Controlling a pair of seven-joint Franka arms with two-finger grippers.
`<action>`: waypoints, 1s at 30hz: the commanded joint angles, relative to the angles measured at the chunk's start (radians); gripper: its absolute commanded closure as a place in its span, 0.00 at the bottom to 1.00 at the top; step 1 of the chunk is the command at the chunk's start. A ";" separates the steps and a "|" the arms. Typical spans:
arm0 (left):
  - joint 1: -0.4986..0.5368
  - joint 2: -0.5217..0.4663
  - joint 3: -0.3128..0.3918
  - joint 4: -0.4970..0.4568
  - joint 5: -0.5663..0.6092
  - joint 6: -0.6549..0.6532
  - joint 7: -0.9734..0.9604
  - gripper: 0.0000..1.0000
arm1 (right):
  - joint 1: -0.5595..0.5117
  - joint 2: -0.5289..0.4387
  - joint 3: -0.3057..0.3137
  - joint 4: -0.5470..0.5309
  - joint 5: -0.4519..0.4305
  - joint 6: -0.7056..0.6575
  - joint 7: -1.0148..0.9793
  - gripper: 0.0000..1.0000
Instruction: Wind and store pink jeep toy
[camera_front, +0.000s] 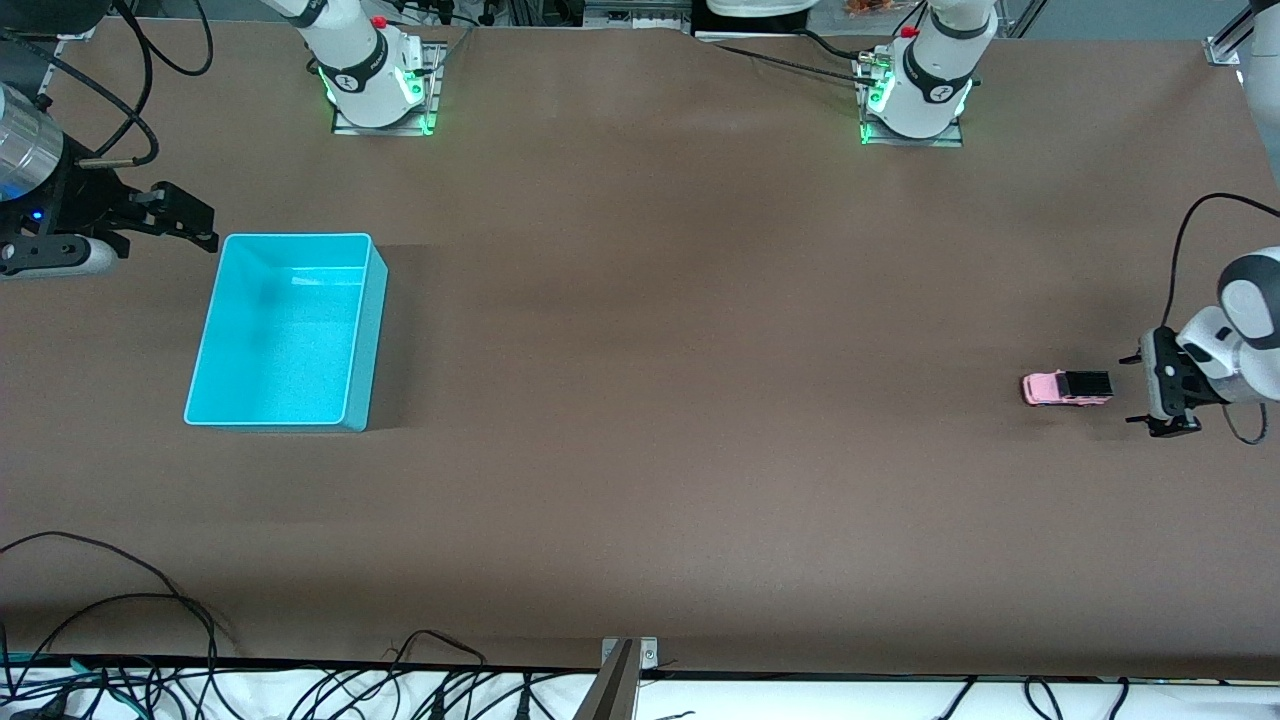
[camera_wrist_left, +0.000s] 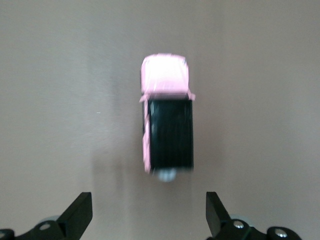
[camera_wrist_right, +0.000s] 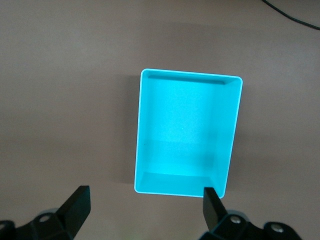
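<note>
The pink jeep toy (camera_front: 1066, 388), flat on its wheels on the brown table (camera_front: 680, 420) at the left arm's end, pink nose pointing toward the right arm's end, black rear facing the left gripper (camera_front: 1163, 397). Just off that black rear, apart from it and not touching: the left gripper, low over the table, fingers spread wide and empty. Through the left wrist view, the pink jeep toy (camera_wrist_left: 166, 117) square between the two fingertips (camera_wrist_left: 80, 212) but ahead of them, long axis in line with the approach, neither tip level with the body yet.

Step in hand, by the look of it: closing in for the grasp ahead of winding. To do it well: advance straight along the toy's length until the tips flank the black roof section, keep low enough to catch the body sides rather than the roof edge, close evenly so the car is not nudged askew or rolled forward. For winding, press down and drag backward with the wheels kept on the table; no lifting before that.

Well apart, toward the right arm's end: the turquoise bin (camera_front: 370, 330), upright, nothing inside. Beside it, waiting: the right gripper (camera_front: 185, 217), released and empty, bin (camera_wrist_right: 235, 130) right of centre ahead of its spread fingers.
</note>
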 joint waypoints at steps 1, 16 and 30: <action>-0.011 -0.012 -0.004 0.092 -0.023 -0.122 -0.103 0.00 | -0.003 -0.010 0.001 -0.013 -0.010 0.010 -0.008 0.00; -0.011 -0.122 -0.106 0.114 -0.021 -0.265 -0.444 0.00 | -0.003 -0.010 0.001 -0.013 -0.009 0.010 -0.008 0.00; -0.011 -0.246 -0.229 0.114 -0.015 -0.448 -0.744 0.00 | -0.003 -0.010 0.001 -0.013 -0.009 0.010 -0.009 0.00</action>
